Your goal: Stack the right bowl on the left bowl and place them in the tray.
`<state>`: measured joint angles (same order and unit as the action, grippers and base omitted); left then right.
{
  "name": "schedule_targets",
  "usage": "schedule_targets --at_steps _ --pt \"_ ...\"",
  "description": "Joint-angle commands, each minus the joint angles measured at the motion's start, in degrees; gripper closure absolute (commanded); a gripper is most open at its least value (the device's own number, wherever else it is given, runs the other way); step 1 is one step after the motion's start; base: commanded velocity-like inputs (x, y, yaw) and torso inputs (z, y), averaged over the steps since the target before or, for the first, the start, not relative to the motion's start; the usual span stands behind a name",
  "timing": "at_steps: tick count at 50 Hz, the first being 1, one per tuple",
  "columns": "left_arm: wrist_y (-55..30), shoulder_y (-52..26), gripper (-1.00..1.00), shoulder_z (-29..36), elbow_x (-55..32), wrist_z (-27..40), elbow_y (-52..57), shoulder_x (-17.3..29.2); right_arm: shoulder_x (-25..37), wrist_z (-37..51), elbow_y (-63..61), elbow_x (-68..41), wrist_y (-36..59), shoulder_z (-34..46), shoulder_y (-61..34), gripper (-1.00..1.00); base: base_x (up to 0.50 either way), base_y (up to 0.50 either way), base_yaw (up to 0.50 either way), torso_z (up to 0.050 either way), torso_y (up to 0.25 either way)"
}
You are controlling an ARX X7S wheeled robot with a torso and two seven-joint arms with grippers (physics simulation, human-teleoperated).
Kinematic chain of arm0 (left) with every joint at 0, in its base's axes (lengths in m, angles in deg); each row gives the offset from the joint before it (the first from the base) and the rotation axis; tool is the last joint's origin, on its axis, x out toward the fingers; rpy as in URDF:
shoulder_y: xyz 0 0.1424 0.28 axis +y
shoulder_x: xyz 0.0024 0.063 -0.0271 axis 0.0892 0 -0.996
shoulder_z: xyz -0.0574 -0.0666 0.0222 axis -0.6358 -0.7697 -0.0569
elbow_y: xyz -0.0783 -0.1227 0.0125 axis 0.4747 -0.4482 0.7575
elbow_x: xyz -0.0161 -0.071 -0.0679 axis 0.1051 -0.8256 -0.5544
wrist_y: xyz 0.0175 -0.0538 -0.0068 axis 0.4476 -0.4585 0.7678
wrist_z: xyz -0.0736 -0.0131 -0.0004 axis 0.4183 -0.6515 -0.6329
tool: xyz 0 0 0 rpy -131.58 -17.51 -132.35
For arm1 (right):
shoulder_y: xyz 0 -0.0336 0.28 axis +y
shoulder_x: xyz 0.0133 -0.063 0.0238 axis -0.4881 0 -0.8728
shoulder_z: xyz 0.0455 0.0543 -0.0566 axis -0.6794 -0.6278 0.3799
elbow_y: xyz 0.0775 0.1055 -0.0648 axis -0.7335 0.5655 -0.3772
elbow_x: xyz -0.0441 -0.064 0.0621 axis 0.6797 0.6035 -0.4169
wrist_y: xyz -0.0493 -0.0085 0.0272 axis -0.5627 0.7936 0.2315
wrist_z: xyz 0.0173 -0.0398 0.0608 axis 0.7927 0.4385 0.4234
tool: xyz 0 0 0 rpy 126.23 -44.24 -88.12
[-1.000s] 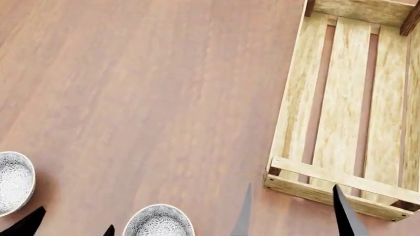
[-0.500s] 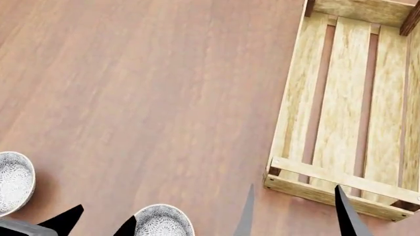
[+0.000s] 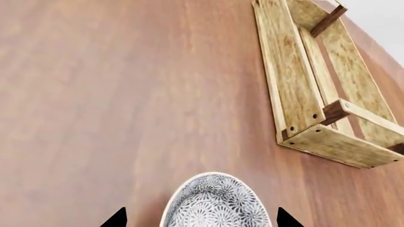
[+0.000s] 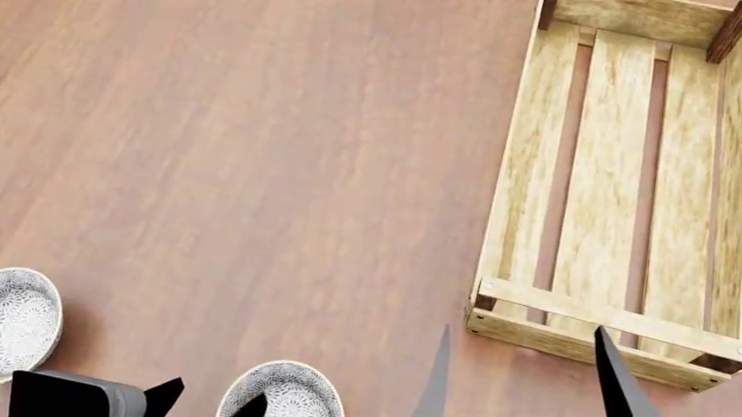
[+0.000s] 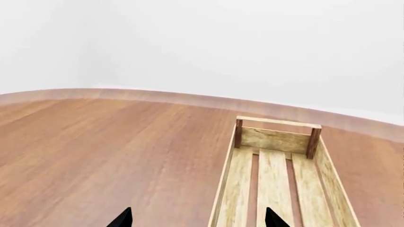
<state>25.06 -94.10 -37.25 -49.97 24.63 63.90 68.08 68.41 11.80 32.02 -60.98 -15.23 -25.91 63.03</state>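
Left tool [image 3: 197, 218], fingers spread, has advanced to straddle the right bowl [image 4: 281, 391] on the tabletop [image 4: 255, 174] beside the tray [image 4: 510, 200], readying a grasp; right tool [image 4: 520, 382] hovers open.

The left gripper [image 4: 212, 395] sat low at the near edge of the head view, its two black fingertips spread apart, one on each side of the right bowl's [image 4: 281, 391] near-left rim; a dark block of the left wrist [image 4: 69, 395] showed just behind them, close to the left bowl [image 4: 23, 321]. In the left wrist view those fingertips [image 3: 115, 218] stood wide to either side of that bowl, not touching it. The right gripper [image 4: 522, 373] was parted too, its long dark fingers [image 4: 614, 378] pointing toward the tray's [image 4: 579, 339] near end, one overlapping its near plank. Neither gripper held anything.
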Motion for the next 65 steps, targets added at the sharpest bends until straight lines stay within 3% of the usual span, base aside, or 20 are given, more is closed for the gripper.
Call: schedule_targets --at_steps 1,65 --pt "2.40 -0.95 -1.00 -0.76 1.14 -2.04 -3.32 -1.70 -0.62 -1.37 0.19 0.88 -1.50 -1.06 0.05 -1.00 0.00 0.00 0.00 0.000 0.000" --pt "9.70 -4.25 -1.00 4.37 6.84 -6.99 -19.41 -3.76 1.16 0.88 0.89 -0.16 -2.13 0.72 -0.99 -1.00 0.00 0.00 0.00 0.000 0.000"
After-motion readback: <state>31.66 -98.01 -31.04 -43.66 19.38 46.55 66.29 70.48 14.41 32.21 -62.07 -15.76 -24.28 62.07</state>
